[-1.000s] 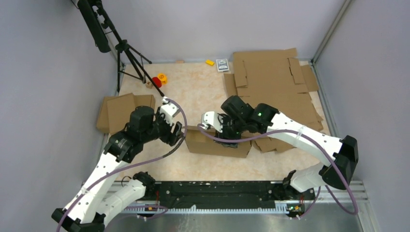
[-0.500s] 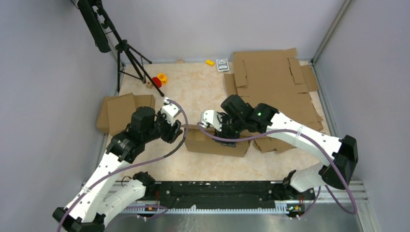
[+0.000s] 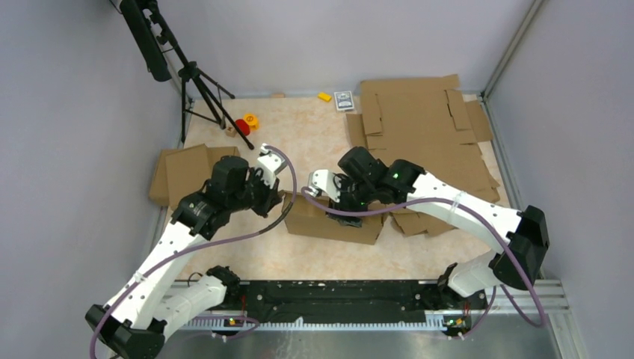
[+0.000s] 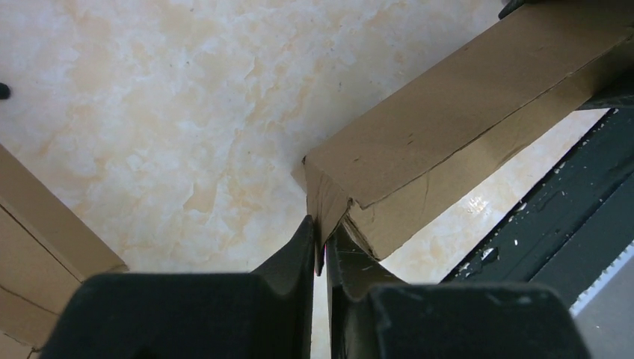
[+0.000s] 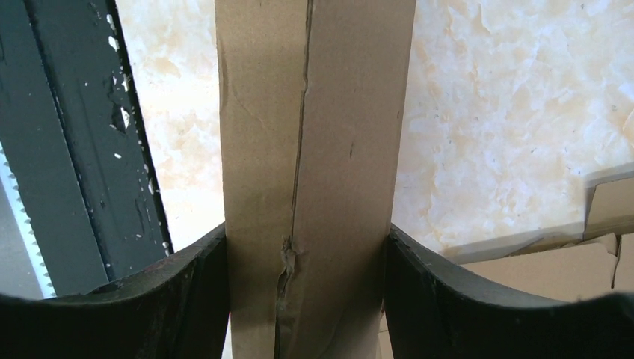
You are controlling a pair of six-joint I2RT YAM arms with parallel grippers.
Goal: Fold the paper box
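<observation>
Pinching the paper box (image 3: 329, 226) corner flap, left tool (image 4: 321, 250) sits nearly closed; right tool (image 5: 306, 247) clamps the doubled wall. Cardboard likely light, stiff, crushable: grip edges.

Robot lab cell, plain grey walls (image 3: 75, 164), camera tripod (image 3: 199, 88), marbled table (image 3: 306, 134)

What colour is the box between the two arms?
The box is plain brown, clearest in the right wrist view.

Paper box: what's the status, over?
Left claw pinching paper box corner flap. Right claw clamped across its folded wall. Cardboard pile alongside, not blocking.
</observation>
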